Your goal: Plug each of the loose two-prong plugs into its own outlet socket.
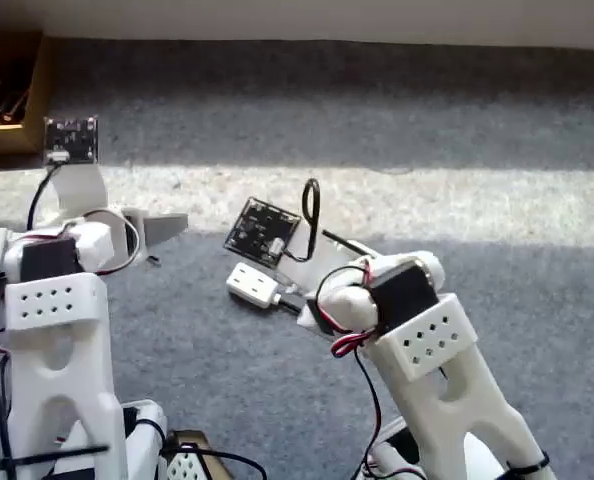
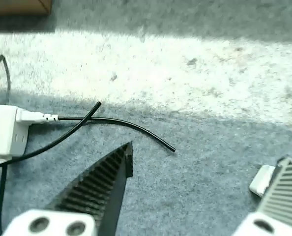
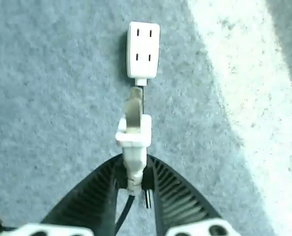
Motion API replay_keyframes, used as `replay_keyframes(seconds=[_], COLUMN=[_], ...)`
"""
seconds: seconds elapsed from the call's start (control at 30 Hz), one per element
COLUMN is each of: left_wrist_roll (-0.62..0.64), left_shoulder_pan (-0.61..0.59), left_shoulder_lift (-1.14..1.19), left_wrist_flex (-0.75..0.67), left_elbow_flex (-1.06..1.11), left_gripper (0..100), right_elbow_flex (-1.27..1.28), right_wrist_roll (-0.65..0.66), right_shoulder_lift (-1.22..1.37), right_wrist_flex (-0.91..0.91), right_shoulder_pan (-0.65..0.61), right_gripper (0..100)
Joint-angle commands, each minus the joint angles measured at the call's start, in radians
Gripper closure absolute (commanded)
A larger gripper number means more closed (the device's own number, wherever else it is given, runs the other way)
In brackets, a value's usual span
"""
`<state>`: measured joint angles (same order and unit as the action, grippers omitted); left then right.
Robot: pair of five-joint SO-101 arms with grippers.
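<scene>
My right gripper is shut on a white two-prong plug whose black cord trails back between the fingers. Its prongs point at the end of a white outlet block, with the tips still well above it; top slots are unfilled. From above, this gripper sits right beside the outlet block. My left gripper hangs open over bare carpet, holding nothing. Farther off lies a second white outlet block with a white plug seated in its slotted side and a black cord running away.
A black square board with a looped black cable is my right gripper's own wrist camera. A wooden box stands at the far left. A small white piece shows beside one left finger. A sunlit band crosses the grey carpet.
</scene>
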<state>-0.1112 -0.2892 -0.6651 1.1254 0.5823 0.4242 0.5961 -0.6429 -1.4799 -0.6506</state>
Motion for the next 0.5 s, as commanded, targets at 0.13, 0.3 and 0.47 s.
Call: replay_keyframes(seconds=[0.13, 0.3, 0.47], left_wrist_roll=[-0.215, -0.229, -0.229], left_shoulder_pan=[0.125, 0.104, 0.107], left_shoulder_lift=[-0.012, -0.012, -0.012], left_wrist_flex=[0.296, 0.293, 0.302], left_elbow_flex=[-0.314, -0.286, -0.274], left_gripper=[57, 57, 57], right_elbow_flex=[-0.051, -0.05, -0.05], right_wrist_roll=[-0.175, -0.229, -0.232], right_shoulder_lift=[0.148, 0.282, 0.332], right_wrist_flex=[0.334, 0.467, 0.492], right_shoulder_pan=[-0.166, -0.231, -0.217], right_gripper=[99.3, 99.3, 99.3])
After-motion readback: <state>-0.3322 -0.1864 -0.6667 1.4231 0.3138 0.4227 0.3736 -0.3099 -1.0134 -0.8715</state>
